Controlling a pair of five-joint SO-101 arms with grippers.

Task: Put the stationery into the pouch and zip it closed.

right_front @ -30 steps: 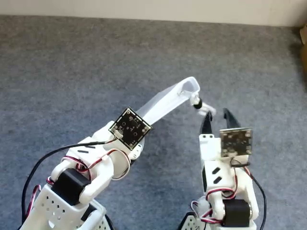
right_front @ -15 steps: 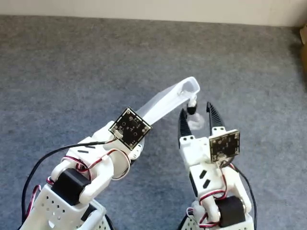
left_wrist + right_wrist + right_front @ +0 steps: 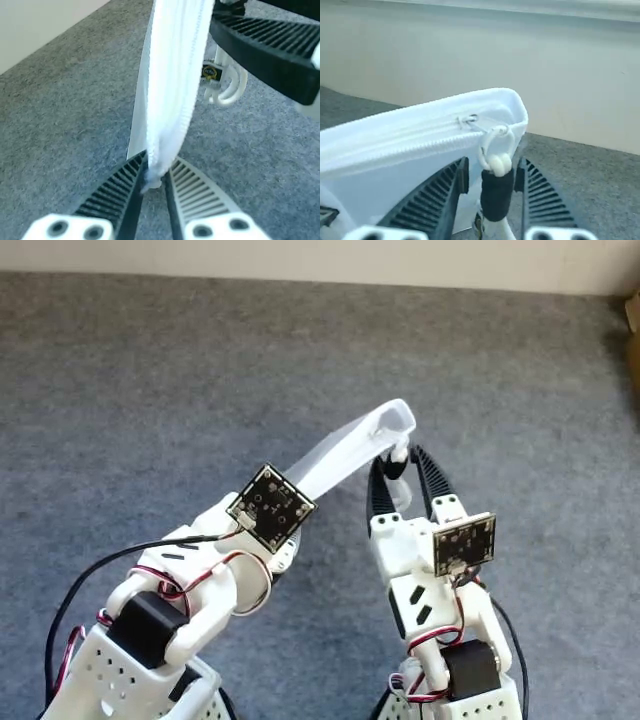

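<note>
I work over a table [image 3: 150, 390] covered in grey, short-napped cloth much like carpet, flat and even in tone. Along the top of the frame it ends at a pale wall [image 3: 300, 258]. In the upper right of the frame a brown object [image 3: 634, 330] is cut off by the edge; I cannot tell what it is. My left base [image 3: 120, 680] and right base [image 3: 470, 702] stand at the bottom of the frame.
</note>
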